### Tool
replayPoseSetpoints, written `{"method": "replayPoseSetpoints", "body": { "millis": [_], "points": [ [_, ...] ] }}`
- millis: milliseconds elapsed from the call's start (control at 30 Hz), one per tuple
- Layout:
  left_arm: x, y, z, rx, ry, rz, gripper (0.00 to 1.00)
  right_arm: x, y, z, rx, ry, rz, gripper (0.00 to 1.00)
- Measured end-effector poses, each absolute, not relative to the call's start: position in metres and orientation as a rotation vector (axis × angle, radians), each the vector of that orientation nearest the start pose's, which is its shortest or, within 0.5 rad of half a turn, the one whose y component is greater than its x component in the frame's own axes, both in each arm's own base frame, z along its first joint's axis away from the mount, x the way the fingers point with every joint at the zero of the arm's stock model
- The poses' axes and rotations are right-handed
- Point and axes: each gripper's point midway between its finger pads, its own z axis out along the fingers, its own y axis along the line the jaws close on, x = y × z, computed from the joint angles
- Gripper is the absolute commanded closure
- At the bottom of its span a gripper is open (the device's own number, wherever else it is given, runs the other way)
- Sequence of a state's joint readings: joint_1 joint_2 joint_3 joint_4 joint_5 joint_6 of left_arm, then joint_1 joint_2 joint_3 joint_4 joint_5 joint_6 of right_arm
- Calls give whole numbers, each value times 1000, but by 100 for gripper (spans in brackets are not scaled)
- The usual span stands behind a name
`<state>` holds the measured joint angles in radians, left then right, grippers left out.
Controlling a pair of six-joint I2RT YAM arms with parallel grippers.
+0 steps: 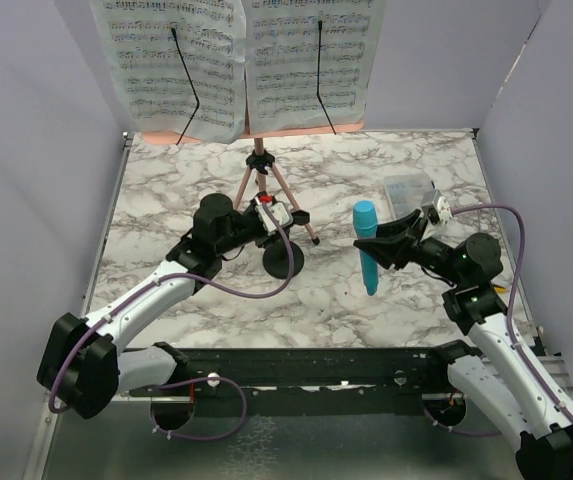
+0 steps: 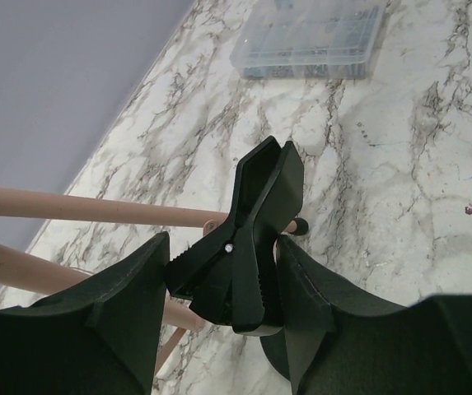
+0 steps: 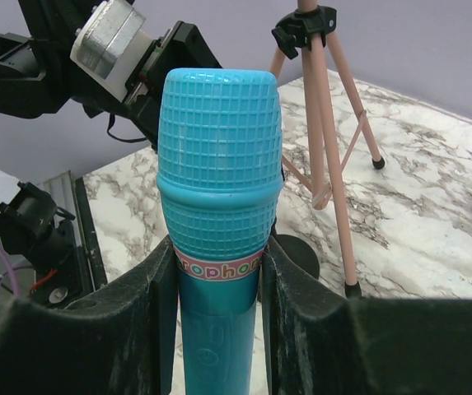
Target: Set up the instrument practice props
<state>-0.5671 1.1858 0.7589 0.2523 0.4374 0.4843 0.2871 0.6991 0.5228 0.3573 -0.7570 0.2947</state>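
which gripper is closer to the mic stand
Left: the left gripper flanks the mic stand at its clip; the right gripper holds the blue microphone off to the stand's right.

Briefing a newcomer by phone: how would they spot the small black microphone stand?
Find the pink tripod music stand at the marble table's far edge. In front of its legs stands the small black round-based mic stand, with the left gripper around its clip. Nothing else has a black disc base.
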Motion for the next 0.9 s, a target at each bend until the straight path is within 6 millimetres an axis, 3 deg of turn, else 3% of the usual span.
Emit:
{"method": "replayPoseSetpoints", "body": {
  "millis": [167,300,667,900],
  "points": [
    [298,-264,234,1166,1314,-472,60,218,199,296,-649,1370,993,99],
    [286,-262,233,1176,1321,-509,73,218,199,301,-650,1363,993,99],
    [251,-262,243,1105,1352,-667,74,212,199,321,-637,1323,1012,99],
    [214,-279,236,1074,1378,-806,76,204,199,344,-626,1223,1039,99]
  ]
}}
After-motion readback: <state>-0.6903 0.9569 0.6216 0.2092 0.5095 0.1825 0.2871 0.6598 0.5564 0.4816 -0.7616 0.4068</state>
